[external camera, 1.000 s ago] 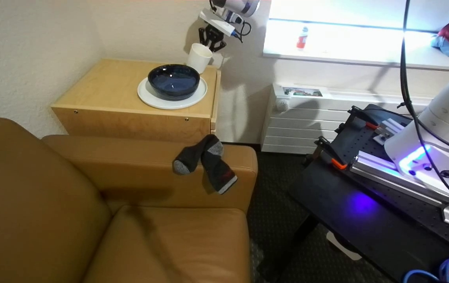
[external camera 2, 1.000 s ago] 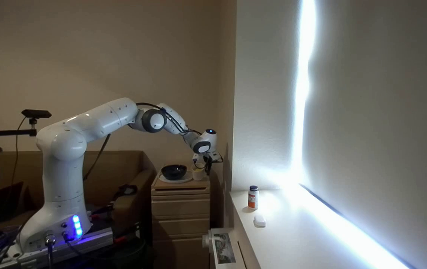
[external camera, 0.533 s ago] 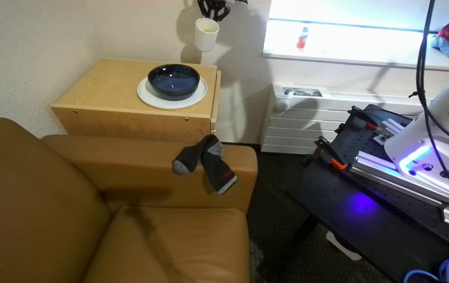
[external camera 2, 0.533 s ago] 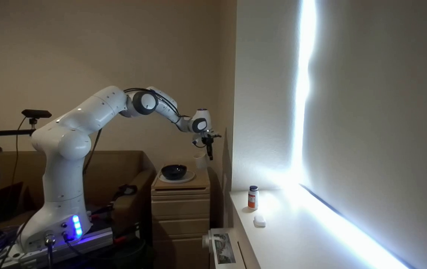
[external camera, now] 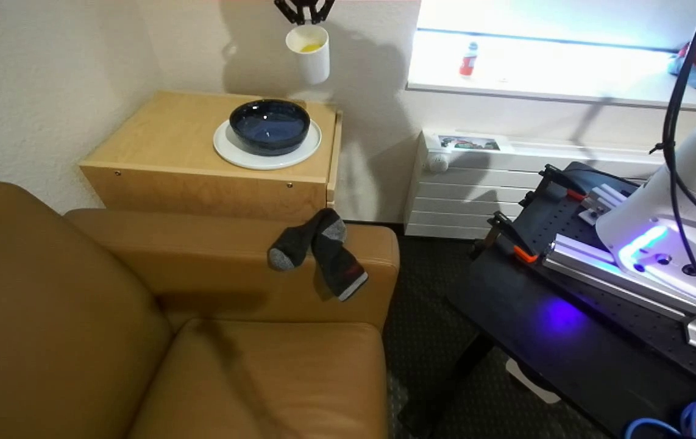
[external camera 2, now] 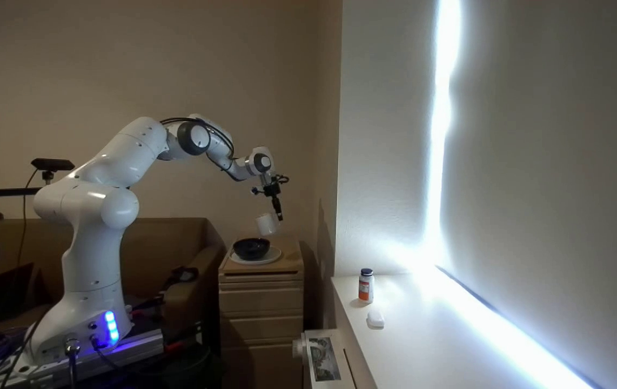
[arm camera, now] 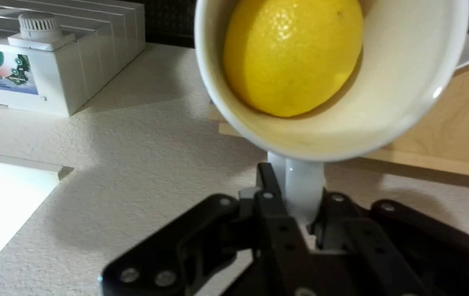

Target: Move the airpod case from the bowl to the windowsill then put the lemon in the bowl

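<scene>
Inside the white cup (arm camera: 407, 96) sits the lemon (arm camera: 292, 57), its upper part cut off by the edge of the wrist view (in an exterior view only a yellow patch (external camera: 311, 47) shows within the rim). The gripper (arm camera: 298, 195) is clamped on the cup's handle (arm camera: 306, 179) and holds the cup tilted in the air, higher than the dark bowl (external camera: 270, 128), which stands on a white plate (external camera: 223, 149). On the windowsill (external camera 2: 400, 356) lies the airpod case (external camera 2: 375, 319), near a bottle (external camera 2: 366, 285) whose label is too small to read.

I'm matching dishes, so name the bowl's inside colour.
Dark blue inside; the bowl shows best in an exterior view.
</scene>
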